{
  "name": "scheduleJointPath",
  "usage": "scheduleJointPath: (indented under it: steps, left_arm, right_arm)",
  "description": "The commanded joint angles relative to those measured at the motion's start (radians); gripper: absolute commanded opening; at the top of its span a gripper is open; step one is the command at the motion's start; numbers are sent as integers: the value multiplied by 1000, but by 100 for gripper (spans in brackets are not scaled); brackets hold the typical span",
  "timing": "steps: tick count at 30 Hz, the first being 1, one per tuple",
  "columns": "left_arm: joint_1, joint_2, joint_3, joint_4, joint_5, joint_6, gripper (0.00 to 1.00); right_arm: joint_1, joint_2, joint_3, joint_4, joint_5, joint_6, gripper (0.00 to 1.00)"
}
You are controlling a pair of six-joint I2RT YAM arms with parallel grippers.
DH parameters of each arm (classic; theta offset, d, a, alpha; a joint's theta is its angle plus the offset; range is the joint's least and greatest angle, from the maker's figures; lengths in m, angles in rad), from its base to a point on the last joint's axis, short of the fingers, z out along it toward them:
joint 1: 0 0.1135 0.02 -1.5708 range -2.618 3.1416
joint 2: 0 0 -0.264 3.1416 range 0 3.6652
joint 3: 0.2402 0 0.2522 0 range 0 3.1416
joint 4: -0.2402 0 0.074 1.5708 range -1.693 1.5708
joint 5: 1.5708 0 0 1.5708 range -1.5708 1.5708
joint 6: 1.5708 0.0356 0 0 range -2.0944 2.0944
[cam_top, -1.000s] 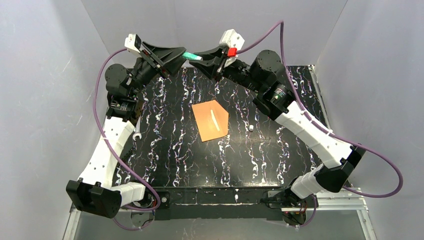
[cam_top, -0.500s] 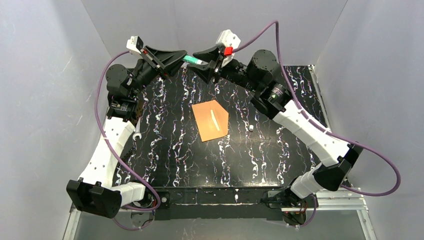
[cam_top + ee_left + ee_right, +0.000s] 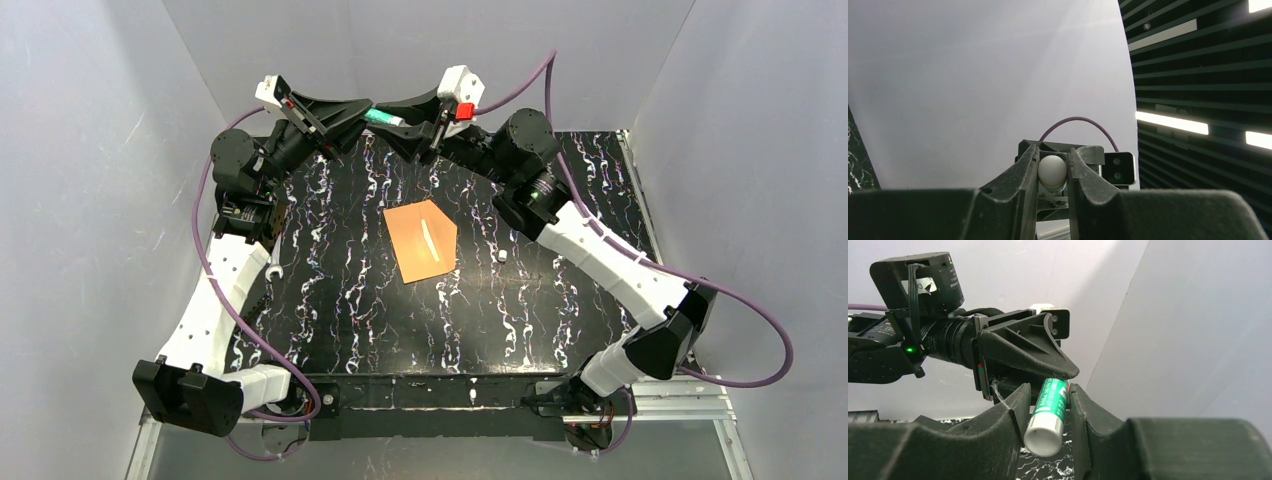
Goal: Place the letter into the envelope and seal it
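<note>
Closing on each other is what the arms have done in the last second. The left gripper (image 3: 362, 112) has barely shifted, while the right gripper (image 3: 390, 120) has slid in toward it, so less of the green glue stick (image 3: 380, 117) shows between the two sets of fingers than a moment ago.

In the left wrist view, the left gripper (image 3: 1053, 162) is clamped on the rounded white end of the glue stick (image 3: 1052, 171), with both pads pressed against it. In the right wrist view, the right gripper (image 3: 1048, 392) stands part open around the glue stick's green barrel. The blunt white end points back past the knuckles, and the far end runs under the left fingertips.

Only the left gripper therefore holds the stick. The move together looks like the cap being worked on or off, though the joint is hidden.

Well below and nearer than both sets of fingers, the envelope (image 3: 423, 243) lies flat on the table (image 3: 340, 300), unmoved, with a pale strip across it. The letter is not visible and may be inside; that cannot be told. Sealing looks to be the step in hand, with the envelope untouched for now
</note>
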Motion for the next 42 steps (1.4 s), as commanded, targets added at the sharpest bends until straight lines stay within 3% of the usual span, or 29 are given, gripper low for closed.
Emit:
scheduleJointPath:
  steps: [1, 8, 16, 22, 24, 25, 28, 31, 37, 40, 42]
  left_arm:
    - [-1, -23, 25, 60, 26, -60, 0]
    - [-1, -13, -2, 140, 8, -148, 0]
    - [0, -13, -28, 142, 6, -156, 0]
    - [-1, -9, -29, 146, 8, -153, 0]
    - [-1, -13, -36, 146, 9, -137, 0]
    - [-1, -17, -40, 146, 5, -122, 7]
    - [-1, -40, -67, 127, -16, -35, 51]
    - [0, -77, -107, 56, -32, 86, 72]
    - [6, -154, -178, -249, -17, 452, 82]
    - [7, -160, -188, -523, -32, 669, 82]
    - [7, -137, -184, -667, -40, 821, 76]
  right_arm:
    - [3, 24, 22, 126, -12, 27, 41]
    - [3, 53, 40, 124, -13, 23, 43]
    - [2, 52, 49, 155, -9, 29, 35]
    - [2, 65, 84, 120, 3, 35, 1]
    - [2, 63, 86, 107, 29, 39, 1]
    - [2, 62, 93, 87, 44, 40, 1]
    - [2, 58, 117, -3, 103, 41, 1]
    - [2, 40, 118, -115, 216, 54, 1]
    - [1, 26, 82, -435, 488, 135, 1]
    - [-1, 31, 16, -576, 578, 217, 1]
    - [-1, 34, -59, -638, 612, 276, 1]
